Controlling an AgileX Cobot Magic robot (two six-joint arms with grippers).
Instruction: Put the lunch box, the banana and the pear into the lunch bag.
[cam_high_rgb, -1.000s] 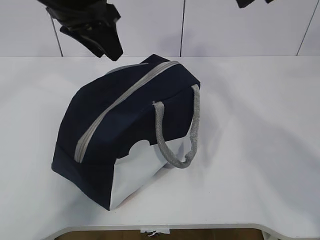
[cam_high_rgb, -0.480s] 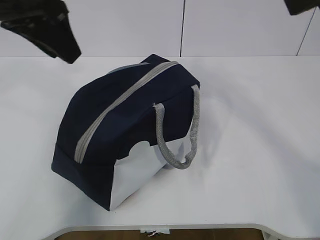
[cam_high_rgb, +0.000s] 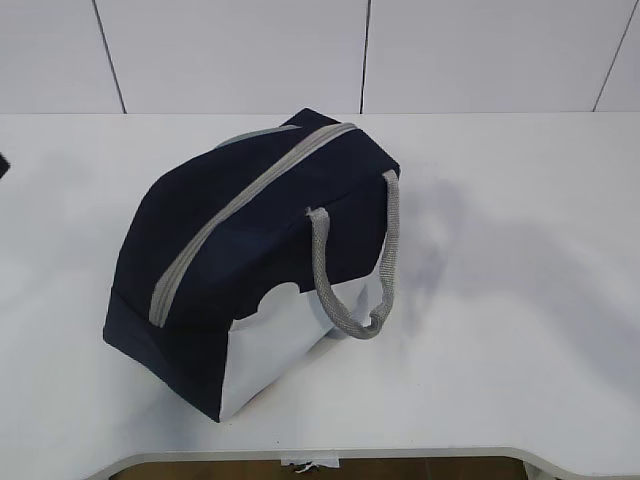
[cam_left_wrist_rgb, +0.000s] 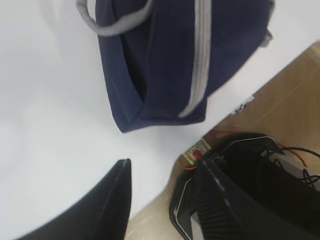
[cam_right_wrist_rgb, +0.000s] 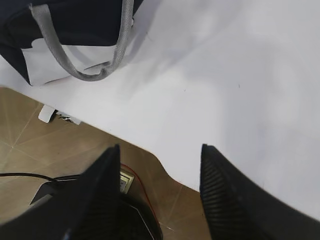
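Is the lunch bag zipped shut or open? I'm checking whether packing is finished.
Shut. The grey zipper runs closed along the lunch bag, with no gap and no lining showing.

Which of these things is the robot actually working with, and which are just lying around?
Part of the job:
- boxy navy-blue fabric lunch bag, zipped shut, with grey rope handle

Not part of it:
- white table
- tan tiled floor with cables

No lunch box, banana or pear shows in any view.
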